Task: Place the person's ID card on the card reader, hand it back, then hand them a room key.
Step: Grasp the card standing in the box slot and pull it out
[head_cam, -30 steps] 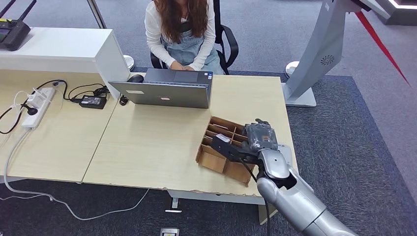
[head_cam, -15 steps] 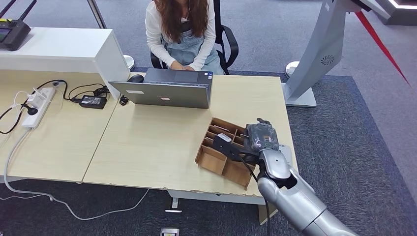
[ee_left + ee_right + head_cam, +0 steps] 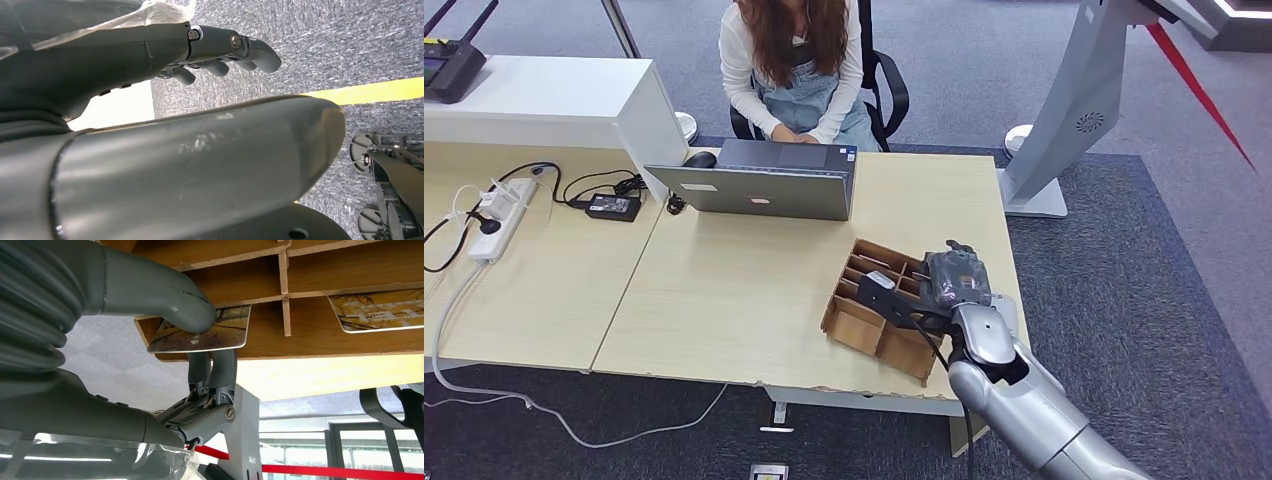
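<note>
Near the table's [image 3: 724,290] front right corner, your right hand [image 3: 952,278] pinched 1 room key [image 3: 202,335] inside the cardboard organizer [image 3: 876,305]. Your left hand [image 3: 220,50] hung with fingers apart, holding nothing. Lifting askew could snag the key on a divider and drop it.

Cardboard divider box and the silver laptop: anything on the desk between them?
In the head view the stretch of light wooden desk between the brown cardboard divider box and the silver laptop is bare.
</note>
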`<act>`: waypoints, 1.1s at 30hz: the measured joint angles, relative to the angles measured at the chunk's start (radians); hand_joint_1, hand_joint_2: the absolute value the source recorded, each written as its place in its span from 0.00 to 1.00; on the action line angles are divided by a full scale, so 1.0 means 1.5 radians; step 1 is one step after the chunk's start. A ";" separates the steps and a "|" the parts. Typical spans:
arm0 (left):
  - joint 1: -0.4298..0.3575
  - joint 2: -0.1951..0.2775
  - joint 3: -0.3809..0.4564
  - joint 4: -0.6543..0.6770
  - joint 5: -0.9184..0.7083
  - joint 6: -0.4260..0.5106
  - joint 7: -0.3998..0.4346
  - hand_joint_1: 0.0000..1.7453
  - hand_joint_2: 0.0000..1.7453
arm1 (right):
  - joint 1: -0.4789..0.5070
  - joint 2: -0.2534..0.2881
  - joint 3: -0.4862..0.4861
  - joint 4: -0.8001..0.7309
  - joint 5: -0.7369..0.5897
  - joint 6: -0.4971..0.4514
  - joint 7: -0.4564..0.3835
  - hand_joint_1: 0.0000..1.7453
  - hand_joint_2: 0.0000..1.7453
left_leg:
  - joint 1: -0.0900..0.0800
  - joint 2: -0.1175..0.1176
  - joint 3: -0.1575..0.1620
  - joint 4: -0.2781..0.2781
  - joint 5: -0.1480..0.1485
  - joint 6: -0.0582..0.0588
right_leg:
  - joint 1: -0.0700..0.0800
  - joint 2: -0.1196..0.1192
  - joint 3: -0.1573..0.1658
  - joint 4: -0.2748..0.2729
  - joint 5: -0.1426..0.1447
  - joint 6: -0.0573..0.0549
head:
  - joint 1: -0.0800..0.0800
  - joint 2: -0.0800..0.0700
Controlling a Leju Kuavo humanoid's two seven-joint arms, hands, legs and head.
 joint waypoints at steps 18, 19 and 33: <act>0.000 -0.001 0.000 0.000 0.002 0.006 -0.002 0.00 0.00 | 0.016 -0.005 -0.012 -0.034 0.023 -0.058 -0.019 1.00 1.00 | 0.000 0.000 0.000 0.000 0.000 0.000 | 0.000 0.000 0.000 0.000 0.000 0.000 | 0.000 0.000; 0.000 -0.002 0.000 0.000 0.002 0.006 -0.002 0.00 0.00 | 0.018 -0.005 -0.013 -0.042 0.026 -0.062 -0.020 1.00 1.00 | 0.000 0.000 0.000 0.000 0.000 0.000 | 0.000 0.000 0.000 0.000 0.000 0.000 | 0.000 0.000; 0.000 -0.004 0.000 0.000 0.003 0.008 -0.003 0.00 0.00 | 0.031 -0.014 -0.023 -0.105 0.029 -0.065 -0.023 1.00 1.00 | 0.000 0.000 0.000 0.000 0.000 0.000 | 0.000 0.000 0.000 0.000 0.000 0.000 | 0.000 0.000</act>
